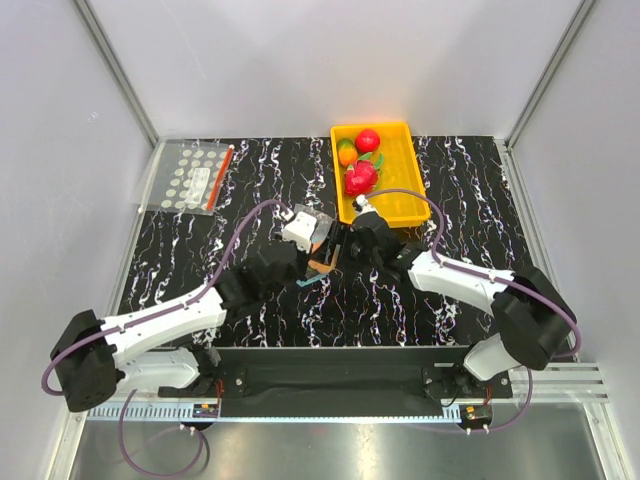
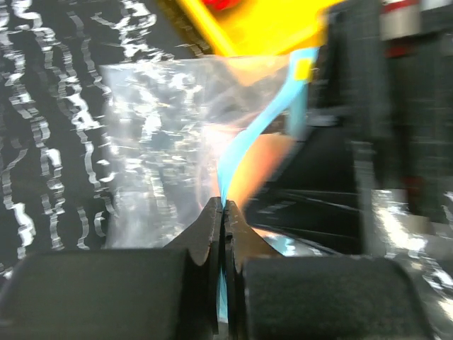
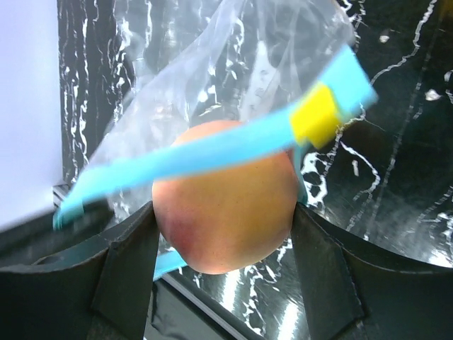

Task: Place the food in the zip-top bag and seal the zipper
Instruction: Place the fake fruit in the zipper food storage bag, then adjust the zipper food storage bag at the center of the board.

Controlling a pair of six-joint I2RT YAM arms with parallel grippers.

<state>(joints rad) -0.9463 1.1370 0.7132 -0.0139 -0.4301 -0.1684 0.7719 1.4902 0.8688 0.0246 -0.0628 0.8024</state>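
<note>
My left gripper point(image 2: 224, 207) is shut on the pale blue zipper strip point(image 2: 244, 145) of the clear zip-top bag point(image 2: 152, 142) and holds its mouth up. My right gripper point(image 3: 225, 212) is shut on the peach-orange fruit point(image 3: 226, 205), right at the bag's mouth, with the blue zipper point(image 3: 212, 149) and its yellow slider point(image 3: 316, 113) across the fruit. In the top view both grippers meet at the bag point(image 1: 322, 258) in mid-table. A red apple point(image 1: 367, 140), an orange-and-green fruit point(image 1: 347, 153) and another red fruit point(image 1: 360, 178) lie in the yellow tray point(image 1: 405, 190).
A flat clear bag with white dots and a red strip point(image 1: 195, 176) lies at the far left of the black marbled table point(image 1: 460, 180). The yellow tray stands just behind my right gripper. White walls enclose the table.
</note>
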